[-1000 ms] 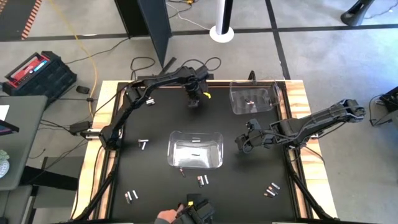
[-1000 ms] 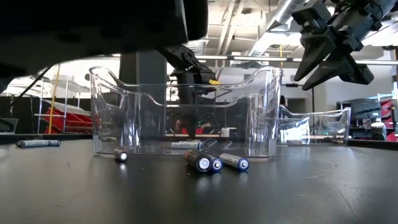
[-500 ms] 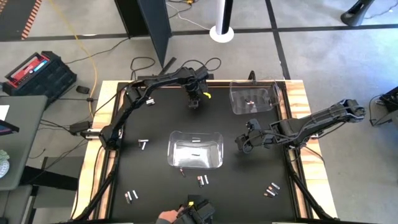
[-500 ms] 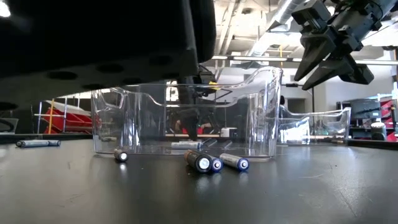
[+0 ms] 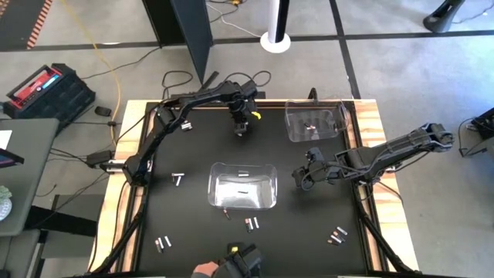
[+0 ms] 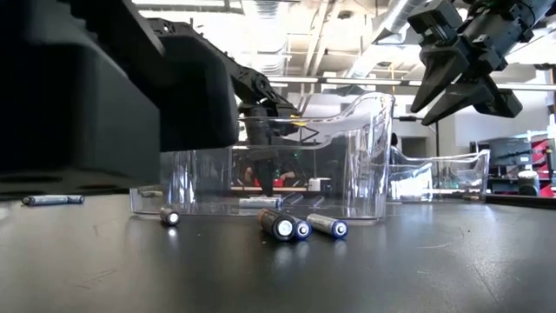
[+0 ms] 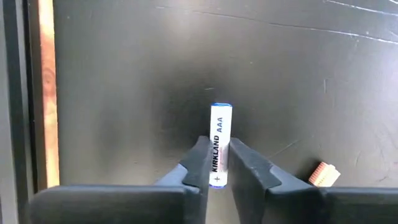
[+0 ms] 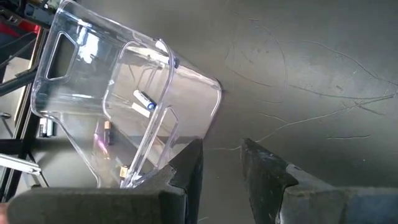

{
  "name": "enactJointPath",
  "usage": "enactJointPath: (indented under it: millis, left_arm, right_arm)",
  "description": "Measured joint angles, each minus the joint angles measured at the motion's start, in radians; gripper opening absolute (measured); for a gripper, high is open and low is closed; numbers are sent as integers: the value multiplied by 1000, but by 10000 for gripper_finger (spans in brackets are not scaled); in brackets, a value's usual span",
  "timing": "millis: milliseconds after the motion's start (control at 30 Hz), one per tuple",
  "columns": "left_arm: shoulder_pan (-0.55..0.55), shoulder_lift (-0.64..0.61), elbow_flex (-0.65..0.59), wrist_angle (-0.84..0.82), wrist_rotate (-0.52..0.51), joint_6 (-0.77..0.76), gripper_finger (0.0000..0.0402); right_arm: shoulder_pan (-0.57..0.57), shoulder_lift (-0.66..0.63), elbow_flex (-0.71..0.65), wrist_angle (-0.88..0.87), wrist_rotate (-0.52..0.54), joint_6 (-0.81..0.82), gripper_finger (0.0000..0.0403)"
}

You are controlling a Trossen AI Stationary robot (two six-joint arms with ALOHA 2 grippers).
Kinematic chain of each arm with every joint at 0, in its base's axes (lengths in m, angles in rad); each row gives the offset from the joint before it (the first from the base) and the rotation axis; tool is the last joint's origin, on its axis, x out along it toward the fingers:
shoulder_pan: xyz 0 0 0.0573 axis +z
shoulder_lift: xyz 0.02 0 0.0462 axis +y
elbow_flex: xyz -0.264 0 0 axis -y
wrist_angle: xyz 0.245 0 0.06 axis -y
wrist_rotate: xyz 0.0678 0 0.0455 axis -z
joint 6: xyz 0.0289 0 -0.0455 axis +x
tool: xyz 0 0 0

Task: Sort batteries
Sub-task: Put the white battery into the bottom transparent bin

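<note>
My left gripper point(image 5: 241, 128) stands at the table's far side, pointing down, shut on a white AAA battery point(image 7: 220, 144). My right gripper point(image 5: 301, 179) hangs open above the mat right of the centre clear bin point(image 5: 243, 185), with nothing between its fingers point(image 8: 186, 165). That bin holds two batteries point(image 5: 243, 192). A second clear bin point(image 5: 315, 121) at the far right holds more. Loose batteries lie flat on the black mat at the left point(image 5: 177, 179), near the centre bin point(image 6: 300, 228), and toward the near edge point(image 5: 336, 235). My left gripper pinches the white battery between its two fingers on its long sides, near the plus end point(image 7: 216, 169). The fingers come from above, pointing down, one on each side. The battery lies flat on the mat, its other end point(image 7: 221, 109) sticking out past the fingertips.
A small orange piece point(image 7: 323, 173) lies on the mat beside the left gripper. A person's hand point(image 5: 204, 269) holds a dark object point(image 5: 243, 261) at the near edge; it blocks the left of the low view point(image 6: 87, 87). Wooden rim point(image 7: 46, 93) borders the mat.
The dark object at the near edge has shifted in front of the low camera and now covers its left part. My arms show no clear motion in the high view.
</note>
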Motion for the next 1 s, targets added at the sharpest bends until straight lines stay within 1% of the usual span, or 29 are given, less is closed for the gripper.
enactJointPath:
  millis: [133,500,633,867,1000]
  left_arm:
    - [-3,0,-1,-5,-6,7,26]
    - [-6,2,0,-10,-19,-32,28]
    - [-7,6,49,-32,-20,-62,29]
    - [-20,12,179,-103,-25,-77,29]
    - [-38,10,211,-133,-22,-80,30]
  right_arm:
    - [0,0,0,1,0,0,127]
    - [0,0,0,2,0,0,127]
    - [0,0,0,2,0,-1,127]
    - [5,0,0,2,0,-3,127]
    - [9,0,0,-2,0,-4,127]
